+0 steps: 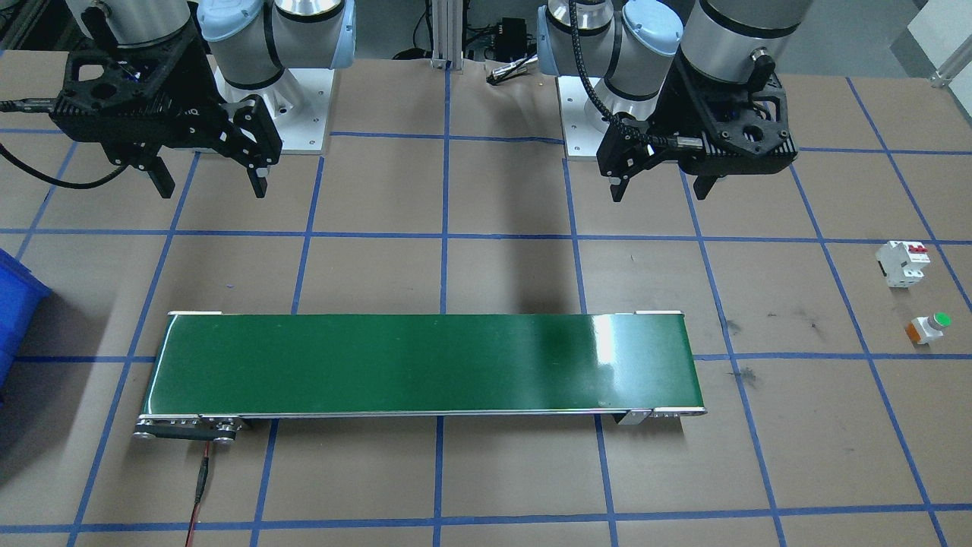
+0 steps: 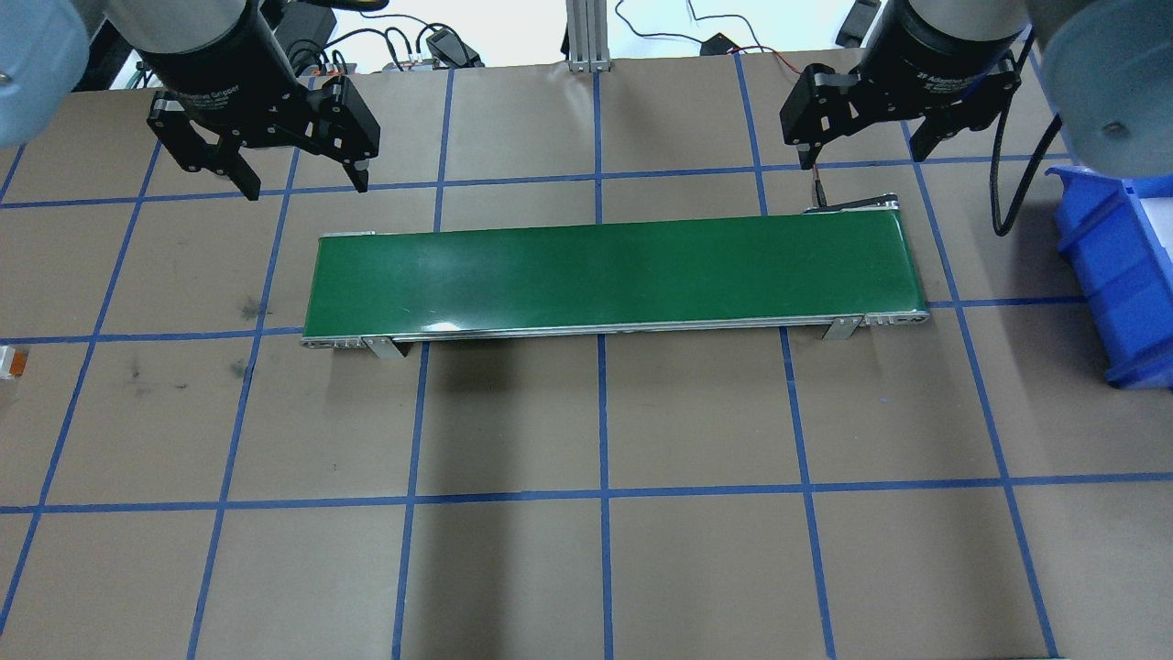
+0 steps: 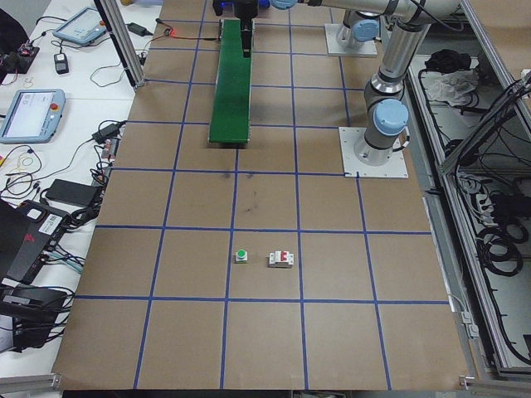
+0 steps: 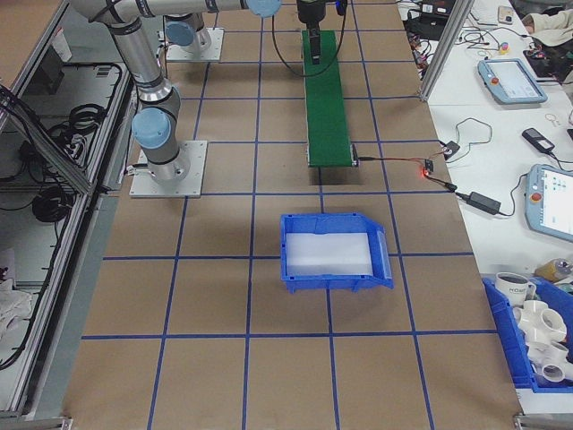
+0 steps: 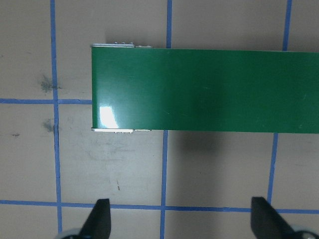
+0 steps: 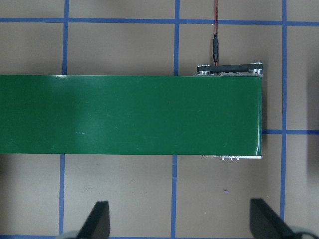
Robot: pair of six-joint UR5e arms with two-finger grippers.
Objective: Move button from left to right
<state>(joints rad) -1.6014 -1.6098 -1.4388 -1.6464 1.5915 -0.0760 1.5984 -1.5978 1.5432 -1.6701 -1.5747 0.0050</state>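
We see the button lying on the table beside a breaker; left hand and right hand hover released, grasping nothing.

One button, one circuit breaker, one green conveyor belt, two blue bins: one on the table, another far right.

The left gripper hangs above the table with its jaws spread wide and nothing between them; the right gripper hangs likewise, fingers pointing down.
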